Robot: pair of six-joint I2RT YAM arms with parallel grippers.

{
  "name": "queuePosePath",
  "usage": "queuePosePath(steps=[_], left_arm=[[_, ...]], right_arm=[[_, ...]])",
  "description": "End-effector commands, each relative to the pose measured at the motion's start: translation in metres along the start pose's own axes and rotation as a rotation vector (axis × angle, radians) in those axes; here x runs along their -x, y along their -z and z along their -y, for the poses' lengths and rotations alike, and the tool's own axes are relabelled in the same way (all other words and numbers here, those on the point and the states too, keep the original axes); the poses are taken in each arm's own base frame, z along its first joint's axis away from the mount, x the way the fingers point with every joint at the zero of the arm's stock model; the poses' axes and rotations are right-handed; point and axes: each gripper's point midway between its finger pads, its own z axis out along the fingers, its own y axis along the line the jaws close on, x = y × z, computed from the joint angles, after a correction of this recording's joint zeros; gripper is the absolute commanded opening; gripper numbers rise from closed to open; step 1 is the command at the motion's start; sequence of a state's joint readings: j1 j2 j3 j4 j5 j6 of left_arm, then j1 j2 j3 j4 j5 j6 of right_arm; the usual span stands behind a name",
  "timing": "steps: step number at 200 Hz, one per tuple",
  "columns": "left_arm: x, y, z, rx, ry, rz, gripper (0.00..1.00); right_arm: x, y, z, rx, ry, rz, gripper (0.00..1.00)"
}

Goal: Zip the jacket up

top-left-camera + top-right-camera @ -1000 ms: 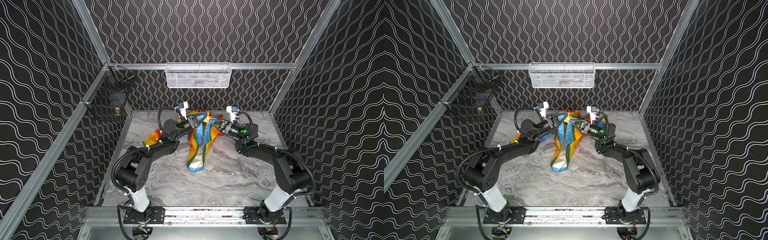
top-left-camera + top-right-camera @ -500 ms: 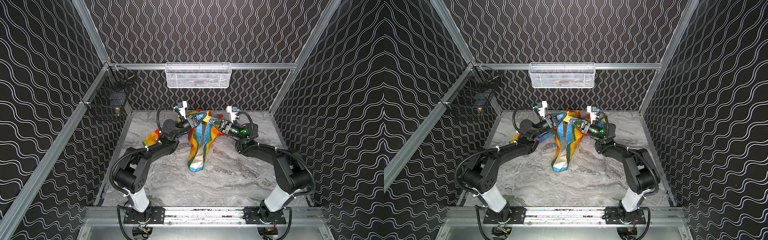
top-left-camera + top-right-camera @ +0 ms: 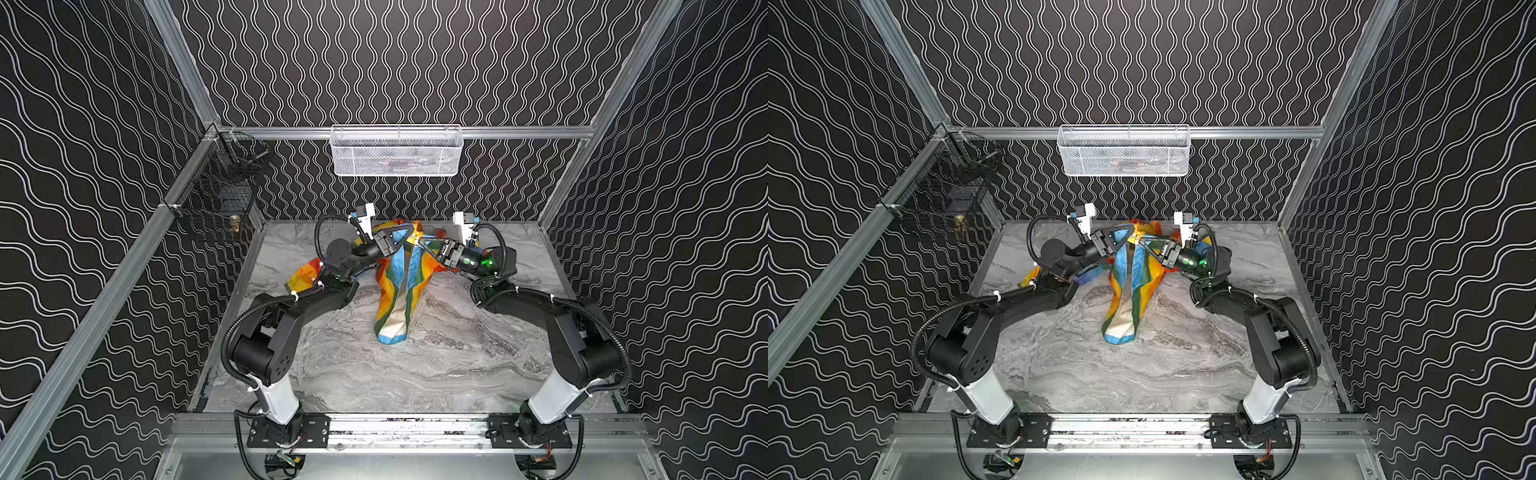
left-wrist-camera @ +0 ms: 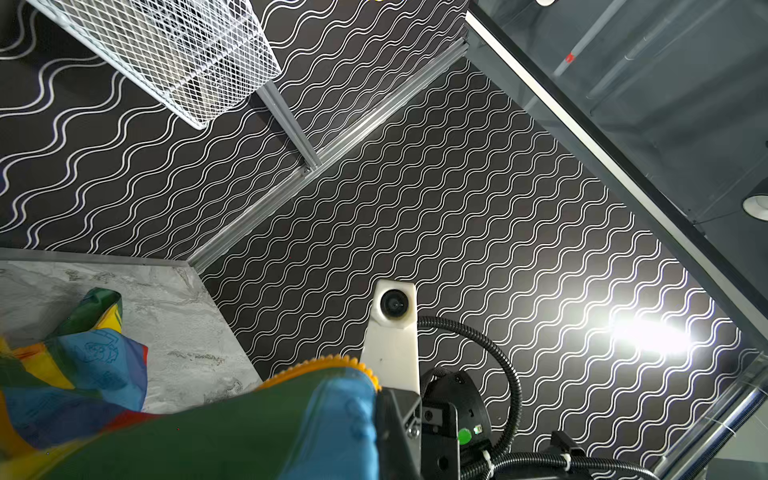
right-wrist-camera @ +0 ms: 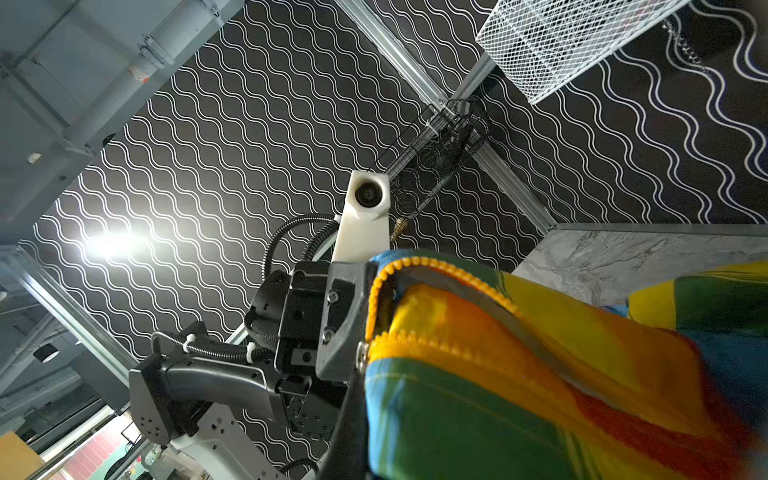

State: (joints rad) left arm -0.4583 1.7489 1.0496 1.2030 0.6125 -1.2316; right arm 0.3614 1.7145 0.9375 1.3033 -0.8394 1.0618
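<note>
Far left, on the side rail: black wire basket (image 3: 216, 199). Below it, stretched across the marble table (image 3: 457, 374), the left arm (image 3: 299, 311), with a striped sleeve (image 3: 305, 276) lying flat beneath its forearm. At the arm's end, the left gripper (image 3: 409, 240), squeezed fully closed on the top edge of the jacket (image 3: 399, 299). Held up in a peak at mid-table, close to the back wall, in both top views. Draped from there toward the front in bands of blue, orange, green and white, with the lower end resting on the tabletop. Directly above, on the back rail: white mesh basket (image 3: 397, 151). In the right wrist view, two rows of orange zipper (image 5: 419, 266) teeth, lying apart, hard against a grey finger of the left gripper. Impossible to tell whether joined further along. Just right of the peak, almost tip to tip with its partner, the right gripper (image 3: 421, 245), likewise clamped tight on the jacket's top edge. Behind it, more bunched fabric on the table. Far right, the right arm (image 3: 561, 328), bent back to its base.
</note>
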Motion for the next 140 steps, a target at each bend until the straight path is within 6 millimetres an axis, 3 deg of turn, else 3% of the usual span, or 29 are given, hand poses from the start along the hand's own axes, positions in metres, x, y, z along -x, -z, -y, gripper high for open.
queuePosePath(steps=[1, 140], left_arm=[[0.0075, -0.0009, 0.0118, -0.037, -0.021, 0.028, 0.0], [0.01, -0.0003, 0.0108, -0.048, -0.004, 0.053, 0.0]], right_arm=[[0.0076, -0.0003, -0.0143, 0.038, 0.051, 0.024, 0.0], [0.0088, -0.001, -0.0143, 0.043, 0.05, 0.027, 0.0]])
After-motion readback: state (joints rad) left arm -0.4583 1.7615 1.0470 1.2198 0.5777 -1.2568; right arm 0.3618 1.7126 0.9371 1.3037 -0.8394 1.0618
